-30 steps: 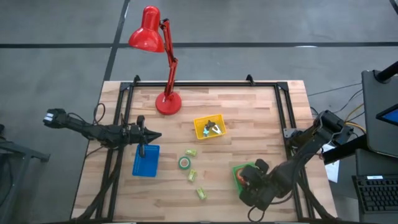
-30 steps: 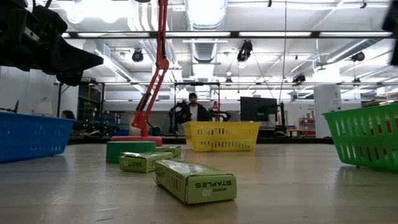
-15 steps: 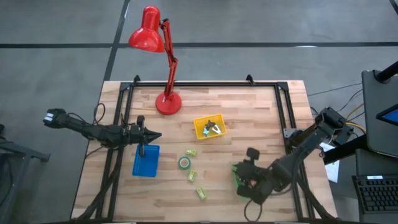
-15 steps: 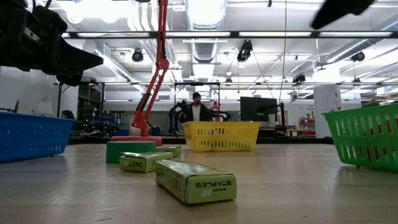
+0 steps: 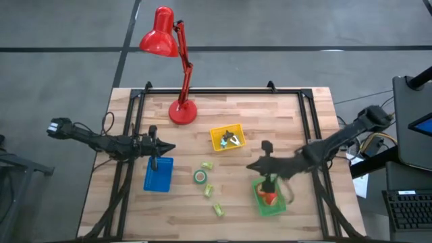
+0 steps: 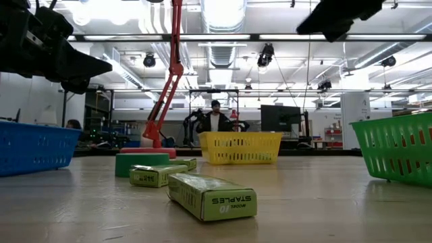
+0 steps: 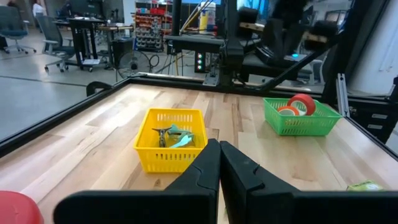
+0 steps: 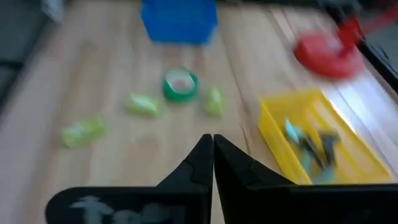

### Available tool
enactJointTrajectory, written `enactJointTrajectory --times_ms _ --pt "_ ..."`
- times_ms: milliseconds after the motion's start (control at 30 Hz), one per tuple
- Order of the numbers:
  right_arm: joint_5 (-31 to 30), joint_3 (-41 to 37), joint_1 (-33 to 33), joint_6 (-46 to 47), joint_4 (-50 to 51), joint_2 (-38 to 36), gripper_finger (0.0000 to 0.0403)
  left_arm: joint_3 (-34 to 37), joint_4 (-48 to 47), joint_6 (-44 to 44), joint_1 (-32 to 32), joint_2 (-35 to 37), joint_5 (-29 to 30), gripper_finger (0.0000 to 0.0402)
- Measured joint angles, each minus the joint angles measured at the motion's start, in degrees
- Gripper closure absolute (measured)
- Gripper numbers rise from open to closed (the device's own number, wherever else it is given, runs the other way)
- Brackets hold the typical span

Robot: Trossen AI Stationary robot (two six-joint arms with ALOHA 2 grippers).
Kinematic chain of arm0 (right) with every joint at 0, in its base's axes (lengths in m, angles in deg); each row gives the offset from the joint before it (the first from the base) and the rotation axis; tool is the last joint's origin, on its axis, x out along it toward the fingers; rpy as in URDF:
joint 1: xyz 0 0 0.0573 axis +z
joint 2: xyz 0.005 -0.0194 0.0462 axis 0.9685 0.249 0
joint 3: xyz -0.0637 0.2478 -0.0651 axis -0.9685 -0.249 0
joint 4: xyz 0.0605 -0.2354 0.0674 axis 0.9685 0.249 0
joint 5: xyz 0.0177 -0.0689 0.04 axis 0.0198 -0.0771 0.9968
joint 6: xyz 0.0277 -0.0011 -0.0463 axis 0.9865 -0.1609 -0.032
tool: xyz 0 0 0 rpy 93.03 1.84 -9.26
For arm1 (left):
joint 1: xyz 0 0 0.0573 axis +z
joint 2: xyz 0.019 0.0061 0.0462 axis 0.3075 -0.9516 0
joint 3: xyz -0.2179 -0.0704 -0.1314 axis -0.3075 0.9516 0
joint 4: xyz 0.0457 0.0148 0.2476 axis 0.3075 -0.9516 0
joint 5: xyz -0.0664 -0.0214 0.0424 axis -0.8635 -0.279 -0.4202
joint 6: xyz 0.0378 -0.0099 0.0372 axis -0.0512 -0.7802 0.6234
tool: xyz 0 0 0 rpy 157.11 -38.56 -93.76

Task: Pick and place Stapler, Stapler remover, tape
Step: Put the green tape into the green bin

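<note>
Starting at the table's left edge: the left gripper (image 5: pixel 164 146) is hovering over the blue basket (image 5: pixel 158 175), fingers pressed together and carrying nothing. A red desk lamp (image 5: pixel 177 67) is standing at the back of the wooden table (image 5: pixel 283 115), its base just behind the yellow basket (image 5: pixel 227 139), which is holding small metal tools (too small to tell which). A green tape roll (image 5: pixel 200 177) is lying flat on the bare wood between the blue and green baskets, with lime-green staple boxes (image 5: pixel 208 190) scattered close around it. The right gripper (image 5: pixel 250 166) is hanging above the wood beside the green basket (image 5: pixel 270 200), jaws closed and empty, pointing toward the green tape roll. Red and orange tape rolls (image 7: pixel 297 106) are sitting inside the green basket. A person (image 6: pixel 214 119) is standing in the room behind.
</note>
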Motion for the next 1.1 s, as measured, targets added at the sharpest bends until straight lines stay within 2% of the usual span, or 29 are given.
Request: enactJointTrajectory --times_ms 67,200,333,467,567,767,833,1000,1100 --pt "4.98 -4.65 -2.15 -3.92 -6.57 -5.03 0.0395 0.00 0.00 0.00 -0.01 0.00 0.00 0.0392" --pt "13.46 -10.97 -6.37 -6.82 -11.77 -14.82 0.0395 0.00 0.31 -0.01 0.00 0.00 0.02 0.0392" --pt "16.50 -16.53 -10.42 -9.73 -14.62 -23.24 0.0395 0.00 8.86 -0.85 0.00 -0.07 0.11 0.0392" --pt "21.57 -21.12 -14.57 -11.65 -14.93 -29.91 0.0395 0.00 16.98 -8.42 0.00 -0.01 0.16 0.0392" --pt "26.78 -23.96 -18.24 -11.57 -14.87 -33.27 0.0395 0.00 21.09 -11.69 0.00 0.00 4.14 0.0392" --pt "27.96 -29.07 -23.02 -12.19 -14.80 -38.92 0.0395 0.00 24.20 -10.22 0.02 0.02 12.64 0.0392" --pt "28.05 -30.33 -23.42 -12.44 -14.73 -40.06 0.0395 0.00 25.48 -12.46 0.06 -0.05 14.38 0.0392" --pt "28.05 -32.58 -23.46 -13.70 -14.78 -42.10 0.0395 -0.29 25.77 -15.04 0.11 -0.11 14.22 0.0393" --pt "28.02 -33.63 -23.46 -12.09 -14.86 -42.41 0.0395 -2.38 25.35 -15.78 0.13 -1.46 7.35 0.0397"
